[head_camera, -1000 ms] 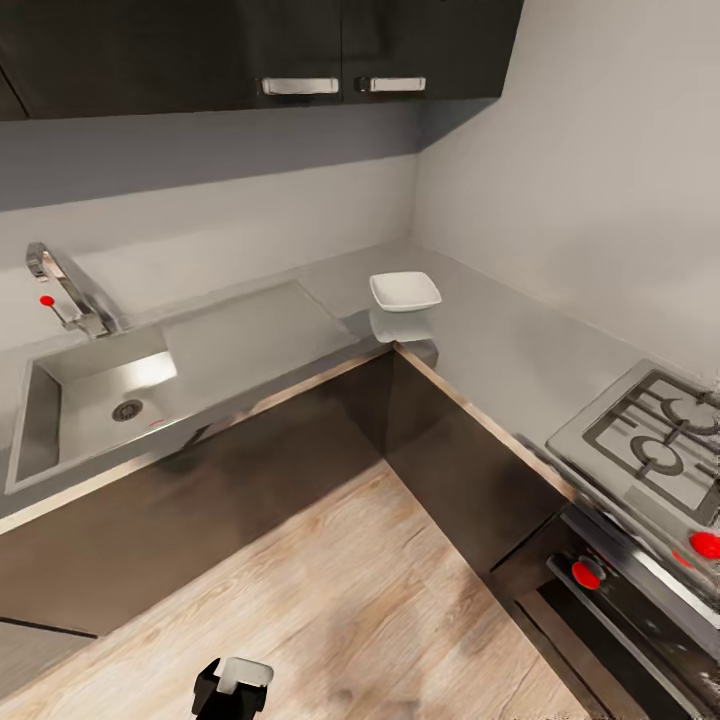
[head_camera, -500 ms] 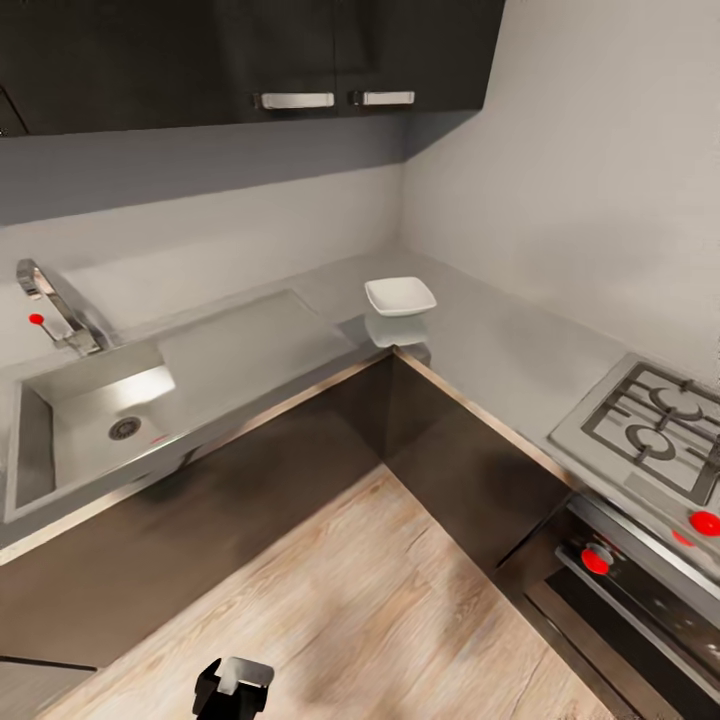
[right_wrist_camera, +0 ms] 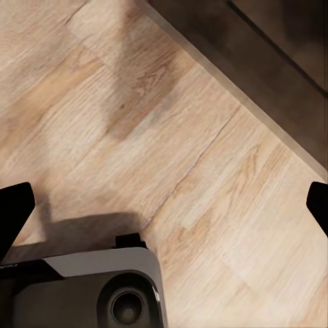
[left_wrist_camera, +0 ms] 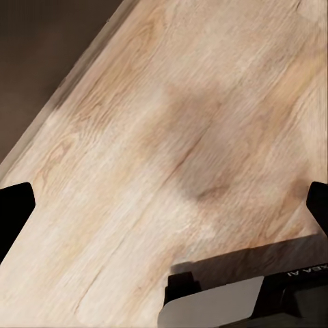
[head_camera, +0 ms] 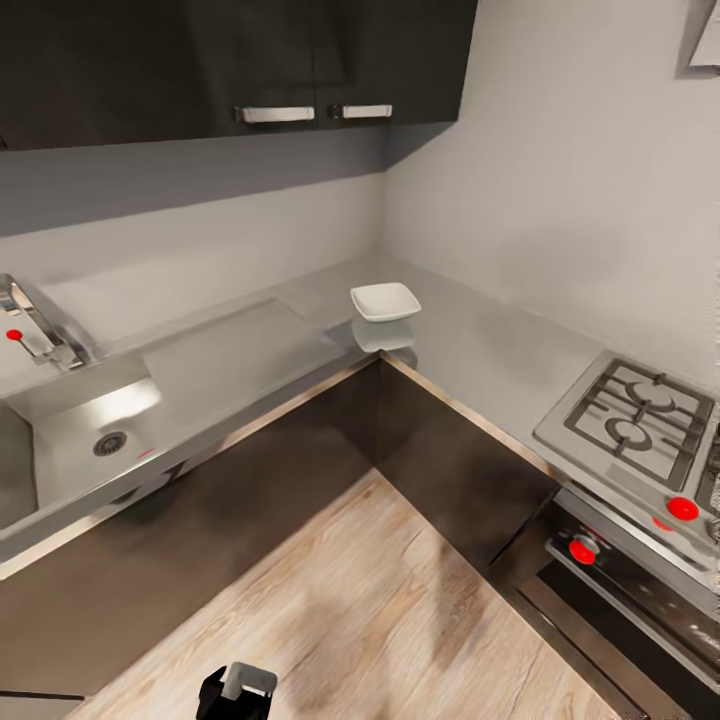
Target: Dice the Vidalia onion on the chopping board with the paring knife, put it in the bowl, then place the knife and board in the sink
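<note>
The sink [head_camera: 60, 455], a steel basin with a round drain, is set in the grey countertop [head_camera: 240, 345] at the left, with its tap [head_camera: 40, 330] behind it. A tiny red speck [head_camera: 147, 453] at the basin's near wall is too small to name. The white bowl [head_camera: 385, 301] stands on the countertop at the inner corner. The Vidalia onion, chopping board and paring knife are out of view. My left gripper [left_wrist_camera: 164, 205] and right gripper [right_wrist_camera: 164, 205] both hang open over the wooden floor, far below the countertop, nothing between their fingers.
The counter is L-shaped, with dark cabinets [head_camera: 230, 500] below and dark wall cabinets [head_camera: 260, 60] above. A gas hob [head_camera: 630, 415] and an oven with red knobs [head_camera: 583, 549] lie along the right. Wooden floor [head_camera: 380, 610] spreads between me and the counter.
The whole picture has slid left and slightly down, so the camera has moved: the sink is now partly cut off at the left and more of the hob shows. Nothing on the counter moved.
</note>
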Motion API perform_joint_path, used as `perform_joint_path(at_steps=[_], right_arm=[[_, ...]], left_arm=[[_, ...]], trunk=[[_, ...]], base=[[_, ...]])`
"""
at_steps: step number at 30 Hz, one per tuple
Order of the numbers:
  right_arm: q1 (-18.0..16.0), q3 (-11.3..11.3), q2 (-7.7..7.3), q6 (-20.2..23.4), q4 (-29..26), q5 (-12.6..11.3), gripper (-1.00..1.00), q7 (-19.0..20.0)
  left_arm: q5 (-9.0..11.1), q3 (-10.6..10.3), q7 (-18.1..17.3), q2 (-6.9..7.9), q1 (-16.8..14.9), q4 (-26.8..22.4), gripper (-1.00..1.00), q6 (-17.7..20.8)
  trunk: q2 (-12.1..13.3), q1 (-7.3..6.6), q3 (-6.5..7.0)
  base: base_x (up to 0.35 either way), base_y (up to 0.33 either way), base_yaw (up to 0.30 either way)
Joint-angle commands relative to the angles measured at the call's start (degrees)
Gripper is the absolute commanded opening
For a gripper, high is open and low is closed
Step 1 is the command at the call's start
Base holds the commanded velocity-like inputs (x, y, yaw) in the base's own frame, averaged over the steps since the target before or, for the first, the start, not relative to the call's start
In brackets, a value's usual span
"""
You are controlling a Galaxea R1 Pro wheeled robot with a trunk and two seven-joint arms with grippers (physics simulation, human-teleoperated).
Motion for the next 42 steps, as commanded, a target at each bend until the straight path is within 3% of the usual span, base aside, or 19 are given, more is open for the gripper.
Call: perform_joint_path(at_steps=[1,8,10,13,17,20,21,22,24,25,27,28,30,32,35,38,40,42], right_arm=[[-0.03,-0.1,0.03,-0.16,0.03,0.13,1.0,-0.14],[-0.03,-0.1,0.03,-0.16,0.03,0.13,1.0,-0.14],[-0.03,-0.1,0.03,-0.16,0.05,0.13,1.0,-0.14],[-0.03,-0.1,0.03,-0.16,0.08,0.13,1.0,-0.14],[-0.03,-0.1,0.03,-0.16,0.11,0.13,1.0,-0.14],[-0.03,-0.1,0.03,-0.16,0.18,0.13,1.0,-0.14],[-0.03,-0.1,0.03,-0.16,0.22,0.13,1.0,-0.14],[-0.03,-0.1,0.03,-0.16,0.43,0.13,1.0,-0.14],[-0.03,-0.04,0.03,-0.16,0.7,0.13,1.0,-0.14],[-0.03,-0.04,0.03,-0.16,0.74,0.13,1.0,-0.14],[-0.03,-0.02,0.03,-0.16,0.85,0.13,1.0,-0.14],[-0.03,-0.01,0.06,-0.16,0.95,0.13,1.0,-0.14],[-0.03,0.02,0.1,-0.16,0.98,0.13,1.0,-0.14],[-0.03,0.02,0.11,-0.16,0.98,0.13,1.0,-0.13],[-0.03,0.06,0.12,-0.15,0.99,0.13,1.0,-0.13],[-0.03,0.07,0.16,-0.13,0.99,0.13,1.0,-0.12],[-0.03,0.08,0.19,-0.09,0.99,0.13,1.0,-0.11],[-0.03,0.08,0.2,-0.09,0.99,0.13,1.0,-0.12]], left_arm=[[-0.62,0.27,0.44,0.02,-0.1,0.24,1.0,-0.25],[-0.7,0.28,0.35,-0.23,-0.11,0.05,1.0,1.19],[-0.7,0.44,0.4,-0.38,-0.11,-0.05,1.0,2.51],[-0.78,0.67,0.47,-1.49,-0.1,-0.56,1.0,7.62],[-0.83,0.75,0.45,-3.79,-0.1,-7.29,1.0,19.08],[-0.8,0.47,0.07,-6.33,-0.1,-20.7,1.0,32.98],[-0.8,0.41,-0.17,-6.62,-0.1,-22.83,1.0,35.13],[-0.8,0.25,-1.92,-7.24,-0.1,-29.25,1.0,41.22],[-0.8,-0.43,-7.89,-7.64,-0.1,-38.68,1.0,48.61],[-0.8,-0.74,-9.66,-7.69,-0.1,-40.89,1.0,50.26],[-0.8,-2.6,-15.15,-7.78,-0.1,-47.37,1.0,55.24],[-0.8,-8.85,-21.63,-7.76,-0.1,-56.79,1.0,63.39],[-0.84,-14.68,-23.66,-7.73,-0.1,-63.06,1.0,69.0],[-0.88,-17.96,-24.35,-7.75,-0.1,-67.22,1.0,72.35],[-0.86,-21.01,-24.94,-7.82,-0.1,-74.66,1.0,76.5],[-0.82,-22.73,-25.14,-7.86,-0.1,-78.71,1.0,78.24],[-0.89,-26.08,-25.21,-7.9,-0.1,-81.46,1.0,80.1],[-0.89,-27.81,-25.24,-7.95,-0.1,-84.83,1.0,82.2]], trunk=[[-0.1,0.03,-0.01],[-0.1,0.03,0.39],[-0.1,0.03,0.42],[-0.1,0.03,0.43],[-0.1,0.03,0.44],[-0.1,0.03,0.44],[-0.1,0.03,0.44],[-0.1,0.03,0.44],[-0.1,0.03,0.44],[-0.1,0.03,0.44],[-0.1,0.03,0.44],[-0.1,0.03,0.44],[-0.1,0.03,0.44],[-0.1,0.03,0.44],[-0.1,0.03,0.44],[-0.1,0.03,0.44],[-0.1,0.03,0.44],[-0.1,0.03,0.44]], base=[[0.0,0.001,-0.124],[0.0,0.0,-0.087],[0.0,0.0,-0.017],[0.0,0.0,-0.007],[0.0,0.0,-0.002],[0.0,0.0,0.0],[0.0,0.0,0.0],[0.0,0.0,0.0],[0.0,0.0,0.0],[0.0,0.0,0.0],[0.0,0.0,0.0],[0.0,0.0,0.0],[0.0,0.0,0.0],[0.0,0.0,0.0],[0.0,0.0,0.0],[0.0,0.0,0.0],[0.0,0.0,0.0],[0.0,0.0,0.0]])
